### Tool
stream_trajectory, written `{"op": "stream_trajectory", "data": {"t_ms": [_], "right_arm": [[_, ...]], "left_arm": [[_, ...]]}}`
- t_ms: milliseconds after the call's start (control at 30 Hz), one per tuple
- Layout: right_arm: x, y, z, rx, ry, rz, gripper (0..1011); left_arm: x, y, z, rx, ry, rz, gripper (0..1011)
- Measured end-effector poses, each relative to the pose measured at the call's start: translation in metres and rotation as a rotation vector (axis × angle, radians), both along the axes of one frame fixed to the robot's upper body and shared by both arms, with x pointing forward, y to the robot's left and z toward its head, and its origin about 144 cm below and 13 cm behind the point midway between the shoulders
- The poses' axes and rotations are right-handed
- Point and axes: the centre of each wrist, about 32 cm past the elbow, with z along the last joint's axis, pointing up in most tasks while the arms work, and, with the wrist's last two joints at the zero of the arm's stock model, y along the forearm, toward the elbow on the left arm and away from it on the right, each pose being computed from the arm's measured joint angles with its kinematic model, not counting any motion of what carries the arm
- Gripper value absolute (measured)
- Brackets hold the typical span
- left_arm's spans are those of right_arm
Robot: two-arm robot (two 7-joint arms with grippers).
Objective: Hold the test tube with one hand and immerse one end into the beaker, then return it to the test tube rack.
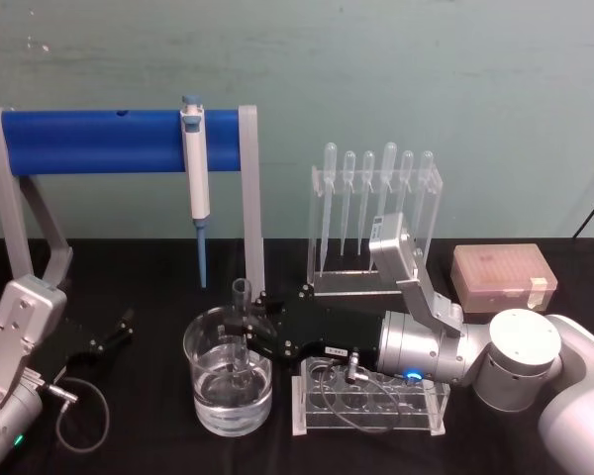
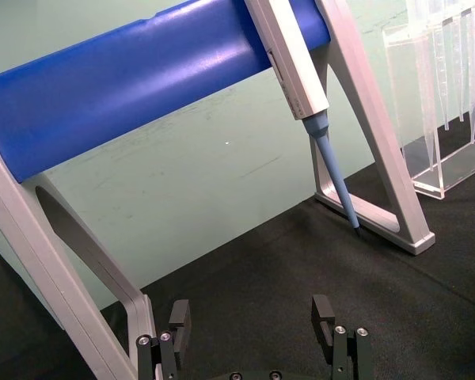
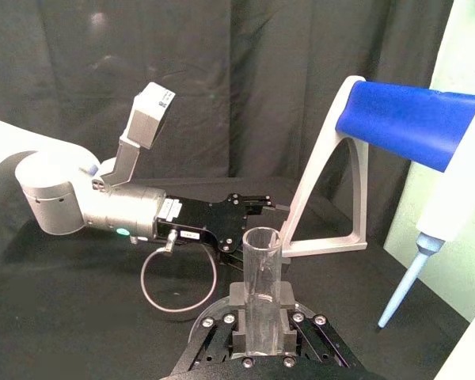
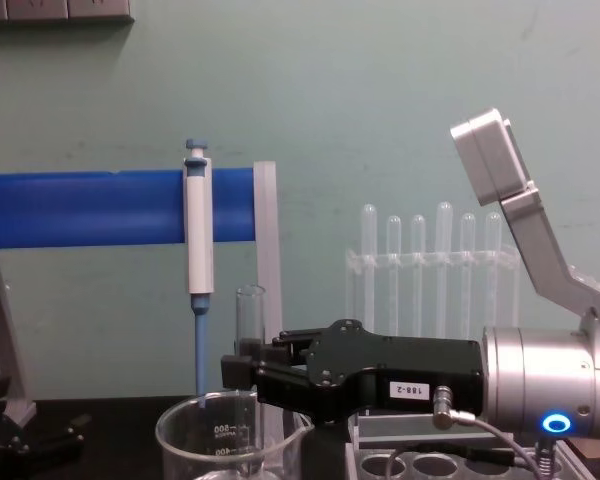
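The test tube (image 1: 242, 309) is a clear glass tube standing upright, and my right gripper (image 1: 246, 332) is shut on its middle. In the right wrist view the test tube (image 3: 261, 285) rises between the black fingers (image 3: 289, 328). Its lower end reaches down inside the beaker (image 1: 200, 381), a wide glass beaker holding water, to about the water level. From the chest view the test tube (image 4: 250, 312) stands over the beaker (image 4: 195, 440), with my right gripper (image 4: 242, 372) coming in from the right. My left gripper (image 2: 252, 317) is parked open and empty at the table's left (image 1: 114, 334).
A blue bar stand (image 1: 119, 141) holding a white-and-blue pipettor (image 1: 195, 178) spans the back left. A clear rack of pipettes (image 1: 376, 213) stands behind my right arm, a clear tube rack (image 1: 371, 401) lies under it, and a pink tip box (image 1: 503, 277) sits at back right.
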Motion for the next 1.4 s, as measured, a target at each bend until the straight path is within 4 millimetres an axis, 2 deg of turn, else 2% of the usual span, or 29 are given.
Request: {"op": "stream_trajectory", "data": {"t_ms": [1400], "right_arm": [[0.0, 0.0, 0.0, 0.0, 0.0, 0.0, 226]], "left_arm": [[0.0, 0.0, 0.0, 0.0, 0.0, 0.0, 1000]]}}
